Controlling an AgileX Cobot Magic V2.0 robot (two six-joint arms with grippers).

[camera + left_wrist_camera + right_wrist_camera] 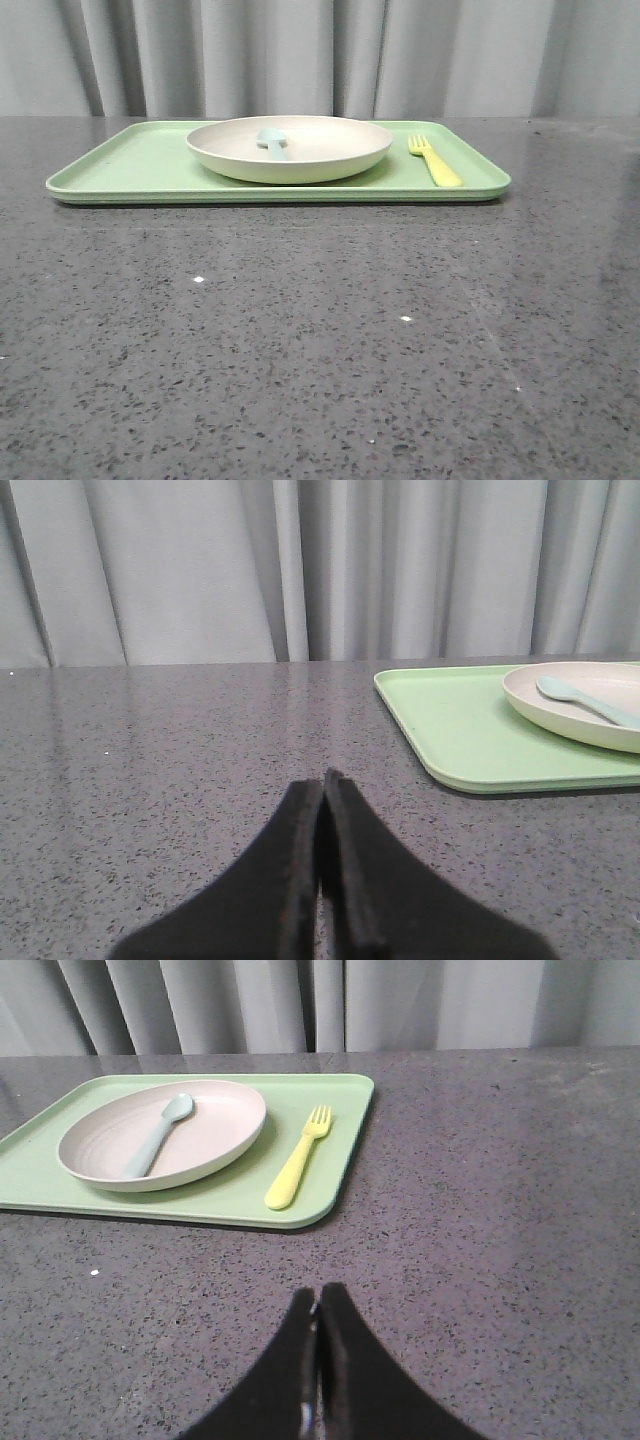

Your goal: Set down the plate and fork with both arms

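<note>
The flat rectangular light-green tray carries a round cream-white plate at its middle and, just beside the plate, a small yellow plastic fork. A bare strip of tray separates them. Grey speckled worktop before the tray lies open.

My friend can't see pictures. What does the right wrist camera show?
A cream plate holding a pale blue spoon sits on a green tray, with a yellow fork lying on the tray beside the plate. The tray rests on a gray speckled table, and the right gripper, fingers shut and empty, is apart from it.
</note>
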